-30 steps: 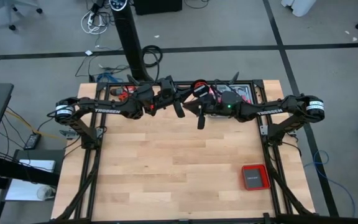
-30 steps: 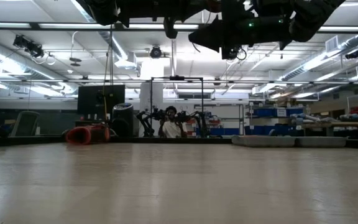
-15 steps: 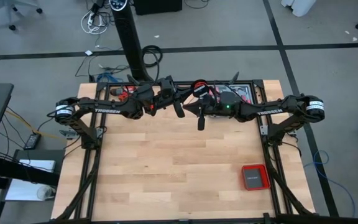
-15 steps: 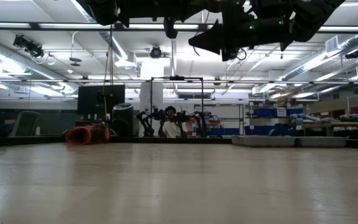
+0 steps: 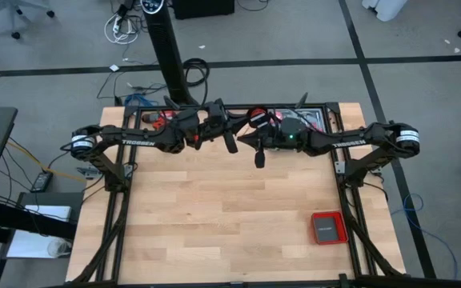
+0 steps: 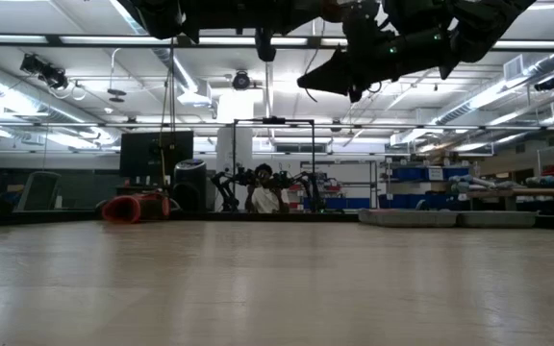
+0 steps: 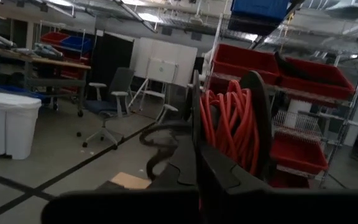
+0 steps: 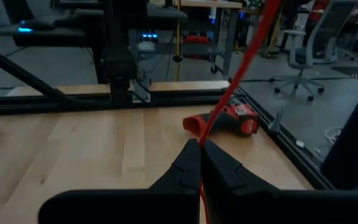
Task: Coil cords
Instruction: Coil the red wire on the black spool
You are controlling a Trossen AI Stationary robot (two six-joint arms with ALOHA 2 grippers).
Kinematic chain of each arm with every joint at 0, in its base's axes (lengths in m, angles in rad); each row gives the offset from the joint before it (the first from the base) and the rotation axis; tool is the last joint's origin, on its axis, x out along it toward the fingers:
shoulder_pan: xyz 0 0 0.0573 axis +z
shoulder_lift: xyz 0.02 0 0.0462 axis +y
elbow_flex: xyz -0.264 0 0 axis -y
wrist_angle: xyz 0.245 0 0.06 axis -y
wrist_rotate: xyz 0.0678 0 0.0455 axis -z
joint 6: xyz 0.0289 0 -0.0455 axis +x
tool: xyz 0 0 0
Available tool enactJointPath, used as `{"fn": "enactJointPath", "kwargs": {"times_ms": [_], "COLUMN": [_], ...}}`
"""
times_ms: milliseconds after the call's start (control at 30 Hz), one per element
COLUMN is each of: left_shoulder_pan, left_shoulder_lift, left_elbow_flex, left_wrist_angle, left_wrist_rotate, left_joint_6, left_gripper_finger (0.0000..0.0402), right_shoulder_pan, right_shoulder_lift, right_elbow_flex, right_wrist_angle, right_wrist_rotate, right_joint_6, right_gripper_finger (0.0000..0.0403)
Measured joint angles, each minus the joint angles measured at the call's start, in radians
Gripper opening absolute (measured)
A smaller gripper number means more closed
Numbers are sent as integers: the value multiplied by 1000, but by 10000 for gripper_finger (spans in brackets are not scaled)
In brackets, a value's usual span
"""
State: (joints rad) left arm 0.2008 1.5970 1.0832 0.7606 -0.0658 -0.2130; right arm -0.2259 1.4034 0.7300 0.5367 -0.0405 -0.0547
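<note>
**A:** Cord [image 7: 225, 124]: where is it right now?

**B:** Up in the air over the far edge of the table [image 5: 214, 216], between your two arms. The coiled red loops hang right at the tips of your left gripper [image 7: 197, 155], which is closed and seems to pinch them. One loose strand runs from there straight through your right gripper [image 8: 199, 146].

**A:** And what changed in the last second?

**B:** Your right gripper. It stood partly open a second ago; now its fingers have snapped together on that strand. The arm has also tilted a little in the low view. Your left arm has not moved.

**A:** So what does that buy me?

**B:** You now hold the cord at both ends of the free length, so I'd judge you can draw the strand round for another loop. The coil isn't finished yet.

**A:** Anything in the way?

**B:** The drill [image 8: 229, 118] lies on the table below, well clear.
</note>
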Motion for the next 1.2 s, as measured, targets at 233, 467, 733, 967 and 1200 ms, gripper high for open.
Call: {"fn": "enactJointPath", "kwargs": {"times_ms": [233, 467, 733, 967, 1200], "left_shoulder_pan": [0, 0, 0, -1, -1], "left_shoulder_lift": [-22, -30, -31, -31, -35], "left_elbow_flex": [0, 0, 0, 1, 1], "left_wrist_angle": [-110, -236, -320, -303, -450], "left_wrist_rotate": [-29, -43, -59, -66, -105], "left_joint_6": [45, 51, 74, 82, 117], "left_gripper_finger": [0, 0, 0, 0, 0], "right_shoulder_pan": [-30, -58, -88, -94, -94], "right_shoulder_lift": [-114, -197, -246, -246, -284], "right_elbow_flex": [0, 0, 0, -1, -1], "right_wrist_angle": [-205, -381, -447, -503, -497], "right_wrist_rotate": [52, 150, 157, 215, 258], "right_joint_6": [-33, -70, -80, -103, -135], "right_gripper_finger": [0, 0, 0, 0, 0]}}
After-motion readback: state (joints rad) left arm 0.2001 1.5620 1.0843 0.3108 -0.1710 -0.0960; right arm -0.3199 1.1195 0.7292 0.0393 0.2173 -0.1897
